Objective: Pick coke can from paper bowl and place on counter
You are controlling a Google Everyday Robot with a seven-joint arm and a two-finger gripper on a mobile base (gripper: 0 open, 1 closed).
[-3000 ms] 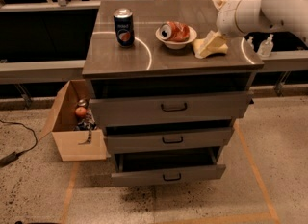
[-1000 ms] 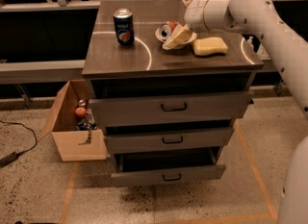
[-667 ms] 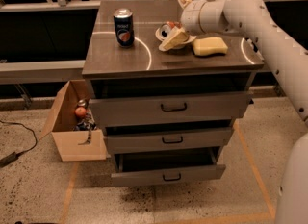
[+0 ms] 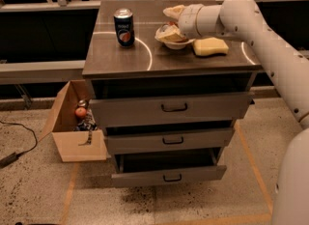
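Observation:
The paper bowl point(image 4: 175, 42) sits on the counter point(image 4: 145, 50) at the back, right of centre. My gripper point(image 4: 171, 23) reaches in from the right and is down over the bowl, covering most of its inside. The coke can is hidden behind the gripper, so I cannot tell whether it is held. The white arm point(image 4: 251, 21) stretches from the right edge across the counter's back right corner.
A dark blue can point(image 4: 124, 27) stands upright at the counter's back left. A yellow sponge point(image 4: 210, 46) lies just right of the bowl. Below are three drawers, the lowest point(image 4: 169, 173) pulled out a little. An open cardboard box point(image 4: 77, 122) stands on the floor at left.
The gripper has moved left from beside the sponge to over the bowl and has lowered onto it. The red can, visible in the bowl earlier, is now covered.

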